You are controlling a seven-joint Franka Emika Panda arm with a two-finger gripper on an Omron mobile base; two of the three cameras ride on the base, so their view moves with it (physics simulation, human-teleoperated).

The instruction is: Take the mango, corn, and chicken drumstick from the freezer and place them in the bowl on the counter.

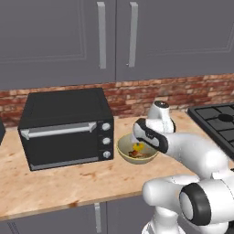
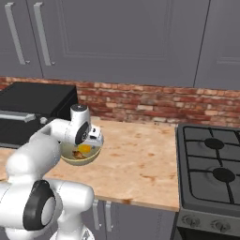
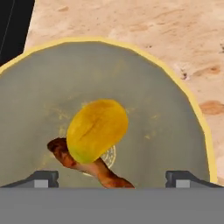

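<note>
The olive-yellow bowl (image 3: 186,87) stands on the tan counter (image 1: 55,183) to the right of the toaster oven. The yellow-orange mango (image 3: 97,130) lies in the bowl, resting on the brown chicken drumstick (image 3: 65,151). My gripper (image 3: 113,177) hangs straight above the bowl, open, its fingertips (image 3: 43,177) wide apart with nothing held between them. From the left base view the hand (image 1: 145,133) covers the bowl's (image 1: 123,151) far rim, and the mango (image 1: 138,147) shows inside. The bowl (image 2: 79,161) sits under the hand in the right base view. The corn and the freezer are out of view.
A black toaster oven (image 1: 66,128) stands close to the left of the bowl. A black gas stove (image 2: 211,164) lies at the right end of the counter. Grey wall cupboards (image 1: 114,36) hang above a brick backsplash (image 2: 140,101). Bare counter lies between bowl and stove.
</note>
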